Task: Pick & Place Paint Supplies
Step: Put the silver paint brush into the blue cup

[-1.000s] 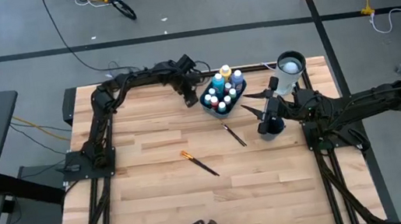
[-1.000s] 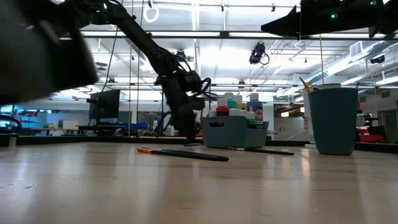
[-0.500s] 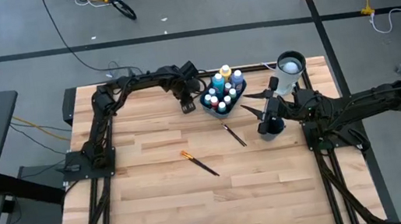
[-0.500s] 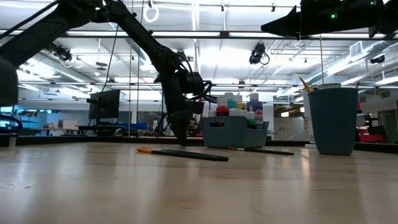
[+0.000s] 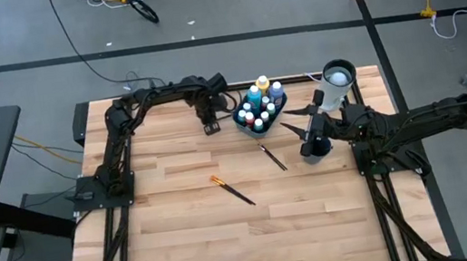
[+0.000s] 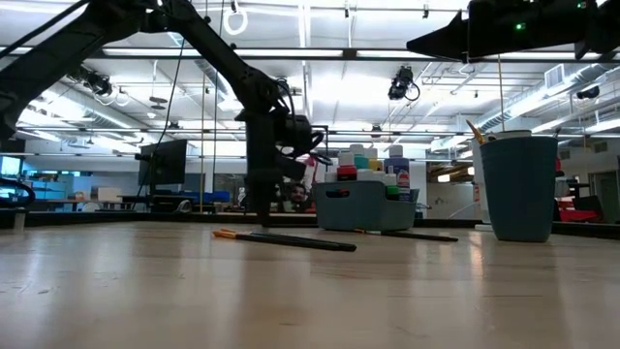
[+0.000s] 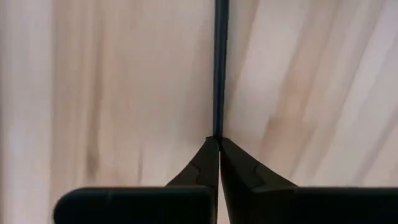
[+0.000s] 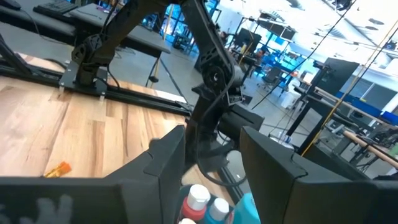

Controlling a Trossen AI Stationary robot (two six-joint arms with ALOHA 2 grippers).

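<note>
Two brushes lie loose on the table (image 5: pixel 181 211), waiting to be collected: the orange-tipped brush (image 5: pixel 232 191) nearest, the dark brush (image 5: pixel 273 157) just beyond it to the right. Farther right, a teal cup (image 6: pixel 520 184) already holds one brush, apparently their intended home. The right gripper (image 5: pixel 303 119) hovers beside the blue caddy (image 6: pixel 363 206), fingers spread and empty, seemingly parked. The caddy packs roughly ten paint bottles (image 5: pixel 257 100) upright for carrying; an exact count is not possible. To its left, the left gripper (image 5: pixel 211 126) points down at the tabletop, fingers pinched together; a thin dark line runs from their tips, brush or seam unclear. One tall white cylinder (image 5: pixel 334 85) stands at the far right.
</note>
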